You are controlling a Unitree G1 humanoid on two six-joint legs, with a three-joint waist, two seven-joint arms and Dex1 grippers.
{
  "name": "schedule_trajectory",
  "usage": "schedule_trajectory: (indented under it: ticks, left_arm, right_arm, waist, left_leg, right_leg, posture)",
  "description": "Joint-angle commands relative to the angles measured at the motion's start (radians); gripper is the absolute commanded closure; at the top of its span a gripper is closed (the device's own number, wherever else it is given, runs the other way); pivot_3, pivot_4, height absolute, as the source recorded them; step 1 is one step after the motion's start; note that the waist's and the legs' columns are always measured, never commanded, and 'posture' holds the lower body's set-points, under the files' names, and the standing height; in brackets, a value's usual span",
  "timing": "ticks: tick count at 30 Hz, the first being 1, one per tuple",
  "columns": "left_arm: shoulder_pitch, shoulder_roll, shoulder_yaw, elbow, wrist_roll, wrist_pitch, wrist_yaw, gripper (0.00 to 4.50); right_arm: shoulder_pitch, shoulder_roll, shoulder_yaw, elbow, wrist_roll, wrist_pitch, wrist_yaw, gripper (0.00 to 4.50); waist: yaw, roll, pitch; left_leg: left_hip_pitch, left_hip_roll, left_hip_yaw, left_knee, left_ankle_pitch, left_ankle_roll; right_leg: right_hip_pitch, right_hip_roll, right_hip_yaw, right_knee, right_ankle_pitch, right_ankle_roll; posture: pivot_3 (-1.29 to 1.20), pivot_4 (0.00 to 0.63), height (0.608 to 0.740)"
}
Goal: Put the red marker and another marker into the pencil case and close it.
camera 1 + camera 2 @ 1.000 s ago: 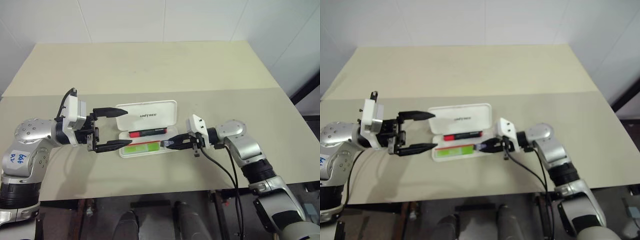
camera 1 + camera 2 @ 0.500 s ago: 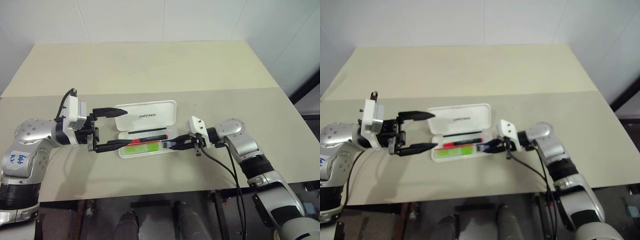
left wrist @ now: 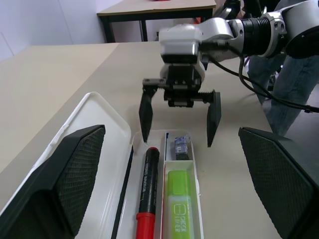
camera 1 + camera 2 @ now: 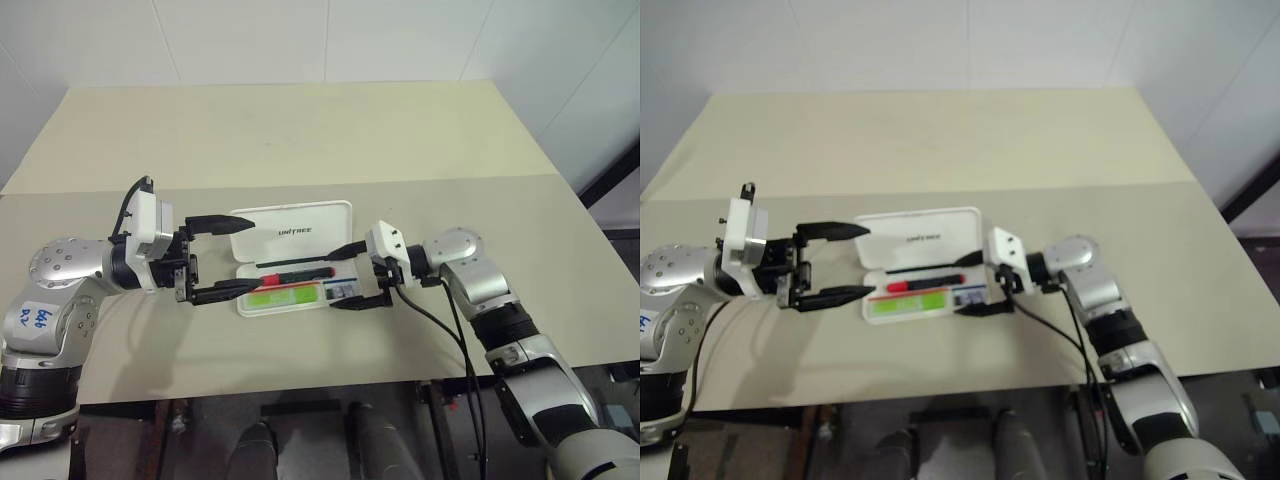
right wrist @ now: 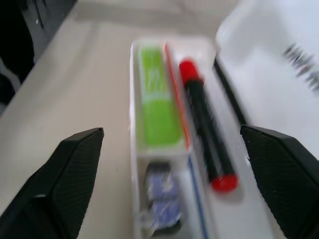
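My right gripper point(image 4: 350, 275) stands spread at one short end of the pencil case point(image 4: 292, 234), my left gripper point(image 4: 228, 257) spread at the other. Its raised lid walls the far side. The near side lies bare.

Both arms are brushed silver metal with rounded shoulder-like joints and black ribbed bands between the segments. The left arm point(image 4: 60, 290) carries a white sticker with blue handwriting at about seven o'clock on its lower casing, and a black cable loops up over its white wrist block. The right arm point(image 4: 480, 290) trails two black cables down from its white angular wrist housing. Each ends in a black mechanism with two long, tapered black fingers point(image 3: 145, 113), their inner faces finely textured.
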State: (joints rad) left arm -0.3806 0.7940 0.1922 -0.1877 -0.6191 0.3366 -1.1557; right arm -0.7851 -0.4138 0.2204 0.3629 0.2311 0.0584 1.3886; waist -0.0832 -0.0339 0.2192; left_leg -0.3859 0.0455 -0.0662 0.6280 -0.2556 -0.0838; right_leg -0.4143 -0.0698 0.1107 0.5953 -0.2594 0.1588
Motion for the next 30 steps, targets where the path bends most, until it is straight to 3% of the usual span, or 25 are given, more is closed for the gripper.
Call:
schedule_trajectory:
  ticks: [1,10,14,18,24,28,30]
  left_arm:
    - [-0.005,0.016,0.025,-0.030,-0.009,0.001,0.007,0.00]
    - [0.043,0.030,0.076,-0.019,-0.016,-0.010,0.001,0.00]
    - [0.059,0.040,0.100,0.016,-0.006,-0.032,-0.015,0.88]
    - [0.061,0.040,0.113,0.083,0.025,-0.076,-0.015,2.24]
    - [0.041,0.029,0.096,0.110,0.040,-0.107,-0.006,4.32]
    - [0.043,0.021,0.090,0.113,0.049,-0.117,0.009,4.47]
    - [0.004,-0.010,0.117,0.142,0.037,-0.084,0.099,4.47]
  right_arm:
    - [-0.011,-0.033,-0.069,-0.167,0.101,0.081,0.004,0.03]
    - [0.176,-0.204,-0.268,-0.459,0.246,0.189,-0.072,0.03]
    - [0.221,-0.265,-0.348,-0.486,0.274,0.187,-0.091,0.00]
    - [0.266,-0.342,-0.388,-0.452,0.248,0.160,-0.090,0.00]
    - [0.278,-0.350,-0.384,-0.414,0.235,0.114,-0.111,0.00]
    - [0.288,-0.346,-0.379,-0.416,0.235,0.111,-0.122,0.00]
    - [0.295,-0.347,-0.379,-0.411,0.227,0.106,-0.131,0.00]
  waist:
    - [0.000,0.000,0.000]
    - [0.021,0.000,0.000]
    - [0.022,0.000,0.000]
    - [0.026,0.000,0.000]
    - [0.025,0.000,0.000]
    - [0.027,0.000,0.000]
    - [0.028,0.000,0.000]
  left_leg:
    - [0.000,0.000,0.000,0.000,0.000,0.000]
    - [-0.001,0.000,-0.001,-0.001,-0.001,0.000]
    - [-0.001,0.000,0.000,0.000,-0.001,0.000]
    - [0.000,0.000,0.000,0.000,-0.001,0.000]
    - [-0.001,0.000,0.001,0.001,-0.001,0.000]
    - [-0.001,0.000,0.001,0.000,-0.001,0.000]
    - [-0.001,0.000,0.001,0.000,-0.001,0.000]
  right_leg:
    - [0.000,0.000,0.000,0.000,0.000,0.000]
    - [0.000,0.000,0.000,-0.002,-0.001,0.000]
    - [0.000,0.000,0.000,-0.002,-0.002,-0.003]
    - [0.000,0.000,0.000,-0.002,-0.004,-0.007]
    - [0.000,0.000,0.000,-0.003,-0.005,-0.009]
    - [0.000,0.000,0.000,-0.003,-0.004,-0.007]
    - [0.000,0.000,0.000,-0.003,-0.004,-0.006]
  posture:
    - [0.00,0.150,0.740]
    - [0.00,0.150,0.740]
    - [0.00,0.150,0.740]
    - [0.00,0.150,0.740]
    - [0.00,0.150,0.740]
    - [0.00,0.150,0.740]
    - [0.00,0.150,0.740]
